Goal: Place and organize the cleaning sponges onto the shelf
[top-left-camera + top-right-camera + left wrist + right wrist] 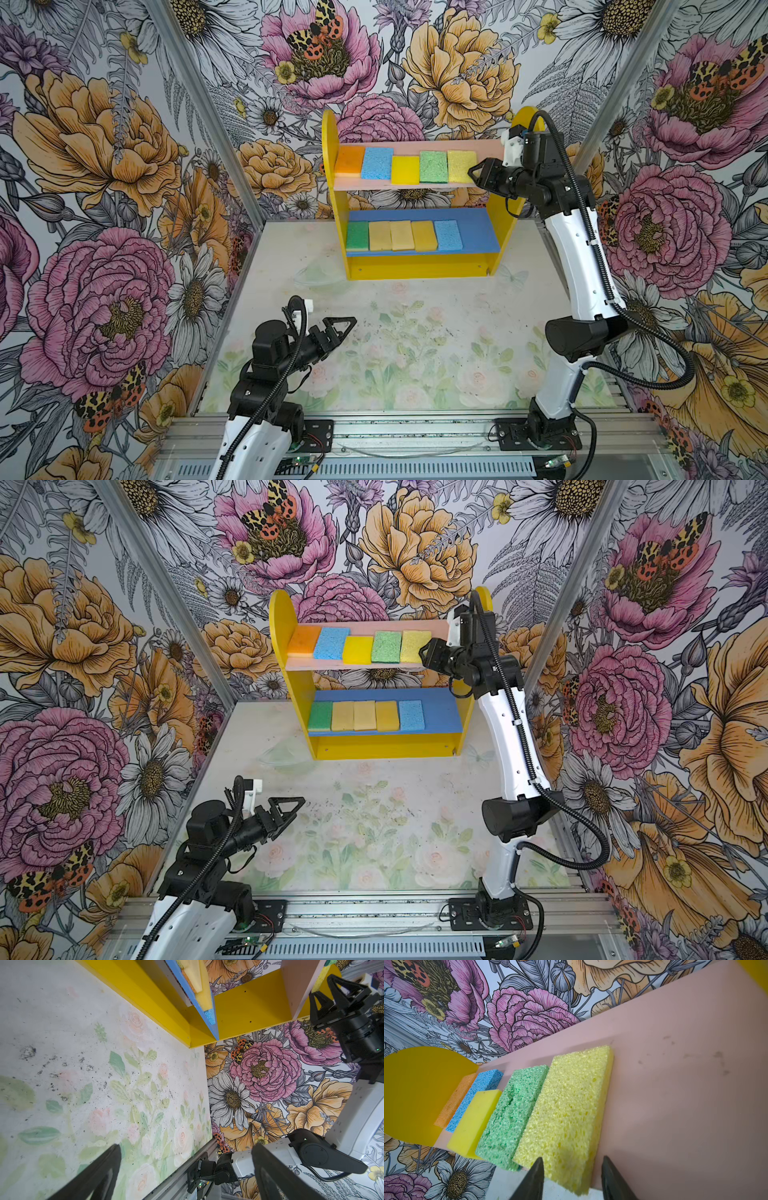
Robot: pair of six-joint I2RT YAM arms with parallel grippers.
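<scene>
Right end effector (572,1159) | jaws apart | pale yellow sponge (566,1109) just ahead, on shelf (675,1084)

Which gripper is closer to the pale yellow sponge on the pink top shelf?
Right. The right gripper sits open at the front edge of the pale yellow sponge on the pink board; the left gripper hangs low over the table, in front of the shelf.
</scene>
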